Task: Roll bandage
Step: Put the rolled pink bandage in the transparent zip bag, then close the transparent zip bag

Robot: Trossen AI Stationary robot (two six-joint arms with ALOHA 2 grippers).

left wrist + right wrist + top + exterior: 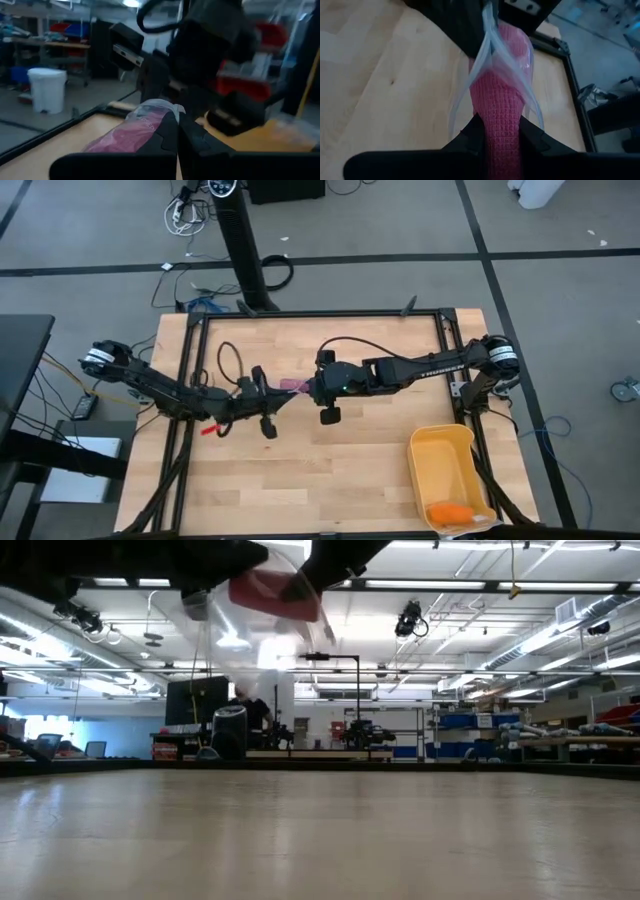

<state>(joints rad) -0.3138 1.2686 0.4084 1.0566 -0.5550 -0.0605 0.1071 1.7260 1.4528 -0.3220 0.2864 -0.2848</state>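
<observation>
The bandage (500,95) is a pink, waffle-textured roll held in the air over the middle of the table, also seen as the pink roll (292,385). A clear plastic bag (520,55) is wrapped over its far end. My right gripper (501,137) comes from the table's right and is shut on the bandage. My left gripper (177,132) comes from the table's left and is shut on the bag's film. In the low view the bandage in its bag (275,588) hangs high above the tabletop. My left gripper pinches the clear bag's gathered film (488,32) between its shut fingers, coming about level from the table's left. The film runs in stretched bands from there back along the bandage. The bag is clear of the table. My right gripper pinches the bandage's near end (500,127) between its two fingers, one on each side. It comes from the table's right, slanting down, and the roll sticks out forward along the fingers. The bandage is lifted clear of the table.
A yellow bin (470,442) stands at the near right with a small orange object (450,511) in it. A small red thing (209,430) is fixed to the left arm. Black frame rails (330,315) border the wooden tabletop (340,480).
</observation>
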